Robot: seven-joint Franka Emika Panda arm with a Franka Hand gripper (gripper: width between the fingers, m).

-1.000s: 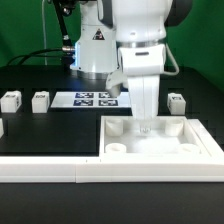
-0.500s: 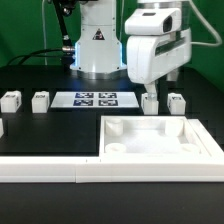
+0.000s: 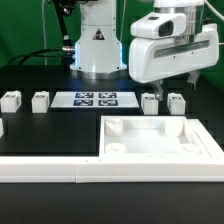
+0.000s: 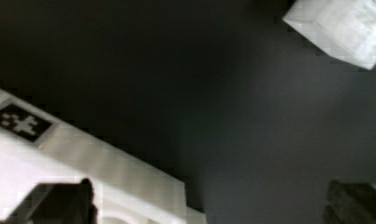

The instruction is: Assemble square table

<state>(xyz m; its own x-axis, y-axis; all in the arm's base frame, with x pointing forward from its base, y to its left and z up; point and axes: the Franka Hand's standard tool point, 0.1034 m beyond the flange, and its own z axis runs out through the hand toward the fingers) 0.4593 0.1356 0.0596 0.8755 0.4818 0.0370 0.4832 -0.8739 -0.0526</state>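
While the arm hung over the far right of the scene, the square table top lay flat and rim-up on the black table. It sat at the exterior view's lower right, with its front edge against the long white border rail. All four legs stood upright and loose, none touching the top. The inner right leg and the outer right leg were just behind the top's far edge. The inner left leg and the outer left leg stood well apart from it, toward the exterior view's left. Between the two pairs lay the marker board, in front of the robot base. The gripper hovered above the right pair of legs, clear of both. Its dark fingers were spread wide in the wrist view, released and holding nothing. The same view showed a white tagged edge; which part it belonged to could not be told.
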